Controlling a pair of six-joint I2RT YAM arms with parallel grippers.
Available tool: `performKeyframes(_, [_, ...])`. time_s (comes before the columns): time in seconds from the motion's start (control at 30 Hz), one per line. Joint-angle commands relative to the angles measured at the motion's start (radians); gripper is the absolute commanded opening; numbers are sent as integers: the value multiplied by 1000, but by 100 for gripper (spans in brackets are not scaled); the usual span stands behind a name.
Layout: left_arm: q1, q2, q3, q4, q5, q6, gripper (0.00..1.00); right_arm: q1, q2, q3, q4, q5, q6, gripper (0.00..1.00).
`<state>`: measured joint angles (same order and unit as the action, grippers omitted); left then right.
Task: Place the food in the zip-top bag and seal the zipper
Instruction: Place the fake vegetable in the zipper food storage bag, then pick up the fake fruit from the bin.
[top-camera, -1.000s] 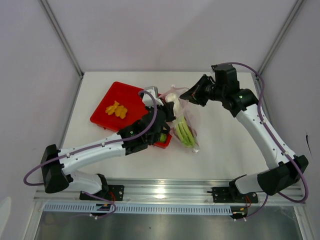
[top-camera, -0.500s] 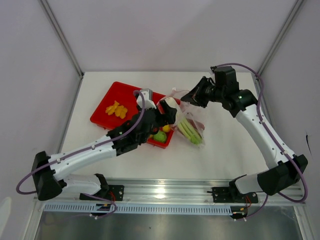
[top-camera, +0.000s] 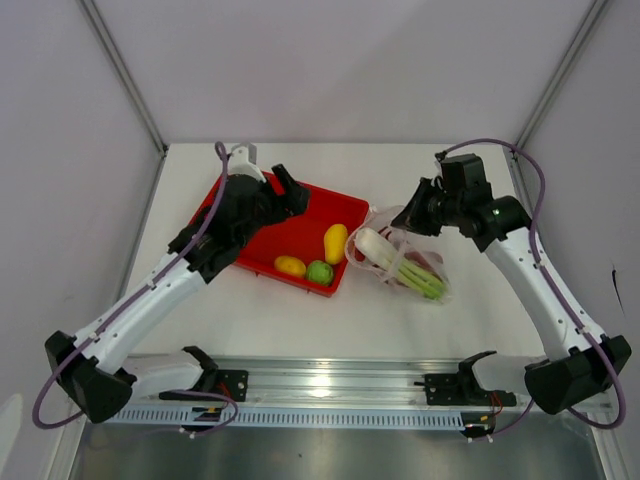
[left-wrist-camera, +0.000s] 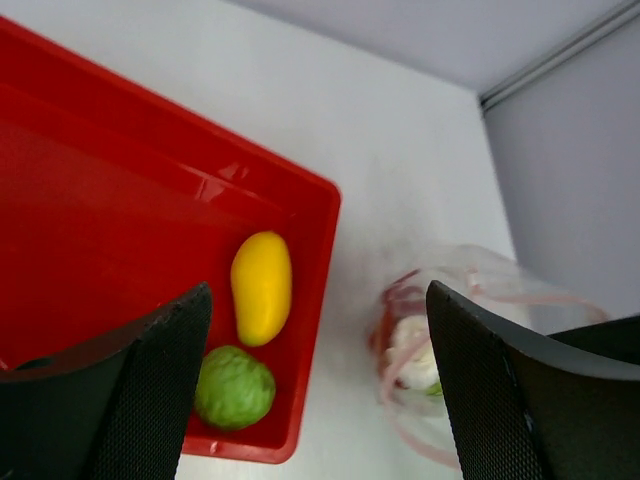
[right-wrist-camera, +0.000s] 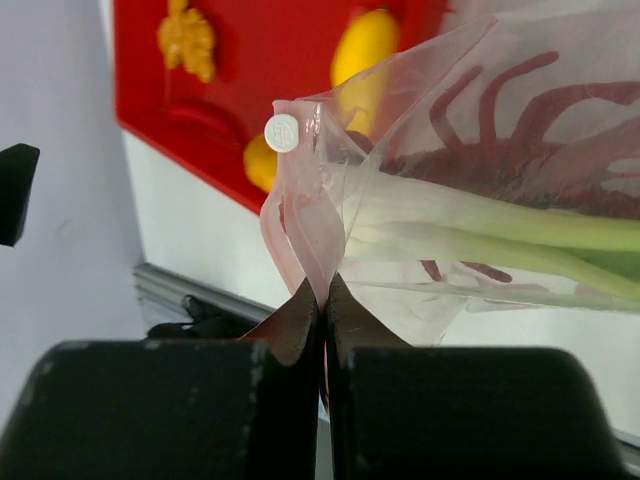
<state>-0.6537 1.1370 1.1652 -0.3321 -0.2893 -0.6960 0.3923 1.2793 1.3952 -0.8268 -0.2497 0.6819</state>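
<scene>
The zip-top bag lies right of the red tray, with the leek and a red octopus-like piece inside. My right gripper is shut on the bag's mouth; in the right wrist view the gripper pinches the pinkish zipper. My left gripper hovers open and empty over the tray's far side. Between its fingers show a yellow fruit and the green fruit. A second yellow fruit sits by the tray's near rim. The orange ruffled piece shows only in the right wrist view.
The tray takes up the table's left middle, and my left arm crosses its left part. Grey walls close in on both sides and the back. A metal rail runs along the near edge.
My left gripper opened and pulled back from the bag's mouth to the tray's far left. The right gripper shifted right and nearer, taking the bag with it.
</scene>
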Motion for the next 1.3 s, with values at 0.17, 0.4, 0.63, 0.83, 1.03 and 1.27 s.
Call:
performKeyframes(0.17, [34,282,123,-169,249,89,85,-95,-81,-62,-38,89,-100,0])
performKeyframes(0.4, [31,589,292,-247,338,133,82,-125,-101,-90,-29,67,-116,0])
performKeyframes(0.63, [35,711,414,-238,366,124,89,-151,-127,-117,-20,43,-125,0])
performKeyframes(0.83, [37,837,513,-312,378,99,88,-167,-141,-127,-15,29,-130,0])
performKeyframes(1.03, [51,846,478,-274,377,46,86,-184,-153,-137,-15,18,-136,0])
performKeyframes(1.27, [60,853,407,-199,423,1,81,-190,-161,-165,6,-3,-131,0])
